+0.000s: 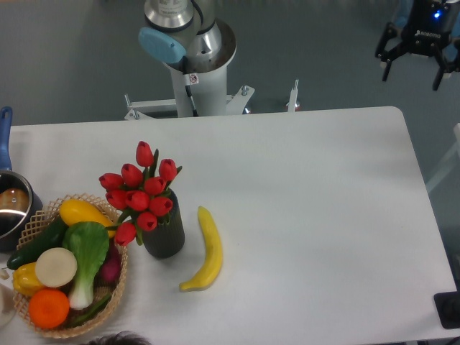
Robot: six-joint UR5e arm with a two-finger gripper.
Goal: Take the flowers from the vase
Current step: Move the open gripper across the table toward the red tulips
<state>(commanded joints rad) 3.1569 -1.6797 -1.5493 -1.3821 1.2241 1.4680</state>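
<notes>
The flowers (141,191), a bunch of red tulip buds with green leaves, stand in the vase (164,234), a dark cylinder left of the table's middle. My gripper (411,72) hangs at the top right corner of the view, beyond the table's far right corner and far from the flowers. Its black fingers (388,69) point down and are spread apart with nothing between them.
A yellow banana (206,251) lies just right of the vase. A wicker basket (119,276) full of vegetables and fruit sits to the left, touching close to the vase. A pot (13,208) with a blue handle is at the left edge. The arm's base (192,65) stands behind the table.
</notes>
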